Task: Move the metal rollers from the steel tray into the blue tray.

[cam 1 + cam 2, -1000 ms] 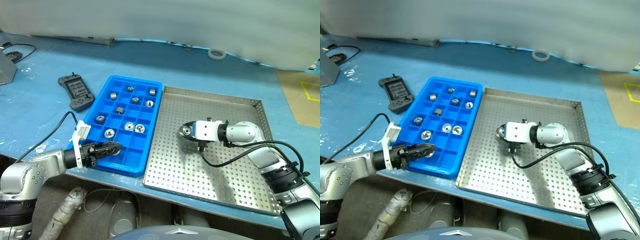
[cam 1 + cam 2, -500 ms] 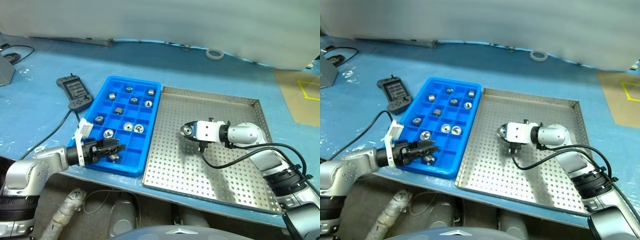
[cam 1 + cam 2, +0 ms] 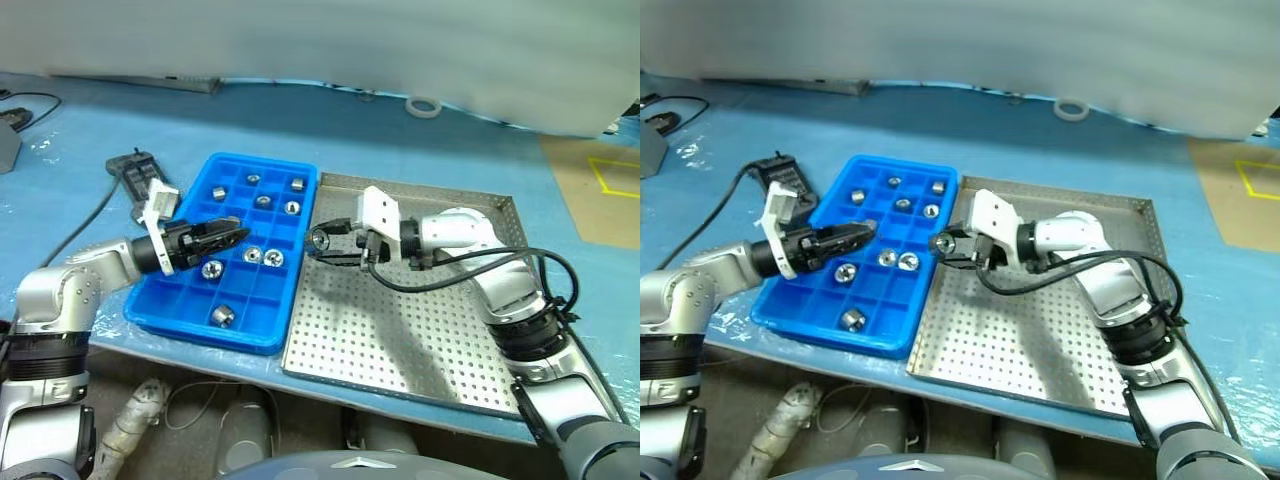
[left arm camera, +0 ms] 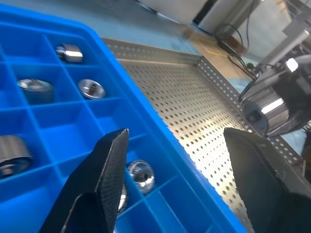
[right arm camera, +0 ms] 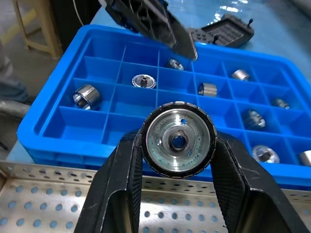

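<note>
The blue tray (image 3: pixel 190 328) lies left of the steel tray (image 3: pixel 400 340) and holds several metal rollers in its compartments, one (image 3: pixel 222 315) in the near row. My right gripper (image 3: pixel 322 241) is shut on another roller (image 5: pixel 178 141), hanging over the seam between the two trays. The steel tray's perforated floor shows no loose rollers where it is in view. My left gripper (image 3: pixel 228 237) hovers open over the middle of the blue tray, its fingers (image 4: pixel 104 179) spread with nothing between them.
A black handheld controller (image 3: pixel 135 170) with a cable lies on the table left of the blue tray. A white tape ring (image 3: pixel 424 104) sits at the back. The two grippers point towards each other, a short gap apart, over the blue tray's right side.
My left gripper opened, left a roller in the near row, then rose and moved farther over the blue tray. My right gripper carried its roller left from mid steel tray to the blue tray's edge.
</note>
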